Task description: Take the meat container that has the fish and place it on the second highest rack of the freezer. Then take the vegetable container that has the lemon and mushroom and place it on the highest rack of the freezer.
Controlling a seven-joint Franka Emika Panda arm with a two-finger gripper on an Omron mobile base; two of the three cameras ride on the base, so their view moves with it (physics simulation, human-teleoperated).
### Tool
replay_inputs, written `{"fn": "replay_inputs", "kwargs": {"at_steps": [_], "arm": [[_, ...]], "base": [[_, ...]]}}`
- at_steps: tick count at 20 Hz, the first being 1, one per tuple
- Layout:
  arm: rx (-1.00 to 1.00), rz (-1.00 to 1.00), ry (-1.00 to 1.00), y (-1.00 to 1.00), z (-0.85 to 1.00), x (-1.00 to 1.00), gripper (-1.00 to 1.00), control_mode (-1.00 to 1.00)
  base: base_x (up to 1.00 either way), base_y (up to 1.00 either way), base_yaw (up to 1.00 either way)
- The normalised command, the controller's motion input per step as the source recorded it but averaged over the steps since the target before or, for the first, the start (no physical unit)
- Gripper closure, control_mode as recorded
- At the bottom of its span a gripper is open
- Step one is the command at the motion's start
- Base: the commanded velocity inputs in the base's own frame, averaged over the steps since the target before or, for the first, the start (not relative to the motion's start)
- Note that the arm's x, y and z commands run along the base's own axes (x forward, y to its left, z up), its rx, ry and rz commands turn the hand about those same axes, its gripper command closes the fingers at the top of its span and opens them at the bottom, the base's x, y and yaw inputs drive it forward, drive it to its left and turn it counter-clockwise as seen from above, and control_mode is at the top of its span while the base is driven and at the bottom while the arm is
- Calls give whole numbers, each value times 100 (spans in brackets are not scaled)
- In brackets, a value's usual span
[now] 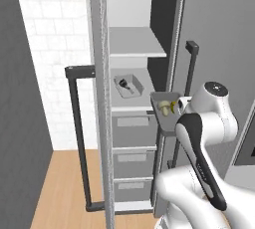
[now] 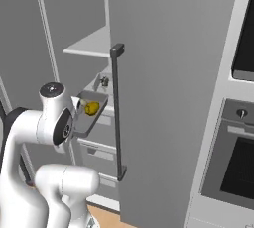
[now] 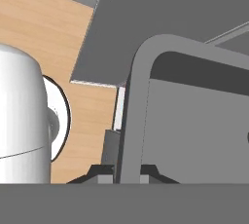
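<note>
While gripped, vegetable container (image 1: 166, 107) between jaws.

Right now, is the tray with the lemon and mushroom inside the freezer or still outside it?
Outside. The tray with the lemon and mushroom hangs in front of the open freezer, level with the shelf above the drawers.

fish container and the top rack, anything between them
Nothing: in the left base view the stretch between the fish container and the highest rack is bare.

The arm (image 1: 199, 138) is glossy white, with rounded links, a black band along one link, grey round joint caps and dark fingertips (image 3: 104, 172).
</note>
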Motion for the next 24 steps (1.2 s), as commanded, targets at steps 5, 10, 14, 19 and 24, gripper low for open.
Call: {"fn": "replay_inputs", "kwargs": {"at_steps": [5, 10, 14, 19, 24], "arm": [[0, 0, 0, 0, 0, 0, 100, 100], [0, 0, 0, 0, 0, 0, 100, 100], [0, 0, 0, 0, 0, 0, 100, 100], [-1, -2, 0, 0, 1, 6, 100, -100], [-1, 4, -2, 0, 24, 6, 100, -100]], "base": [[18, 6, -18], [28, 41, -22], [36, 46, -21], [23, 1, -13], [0, 0, 0]]}}
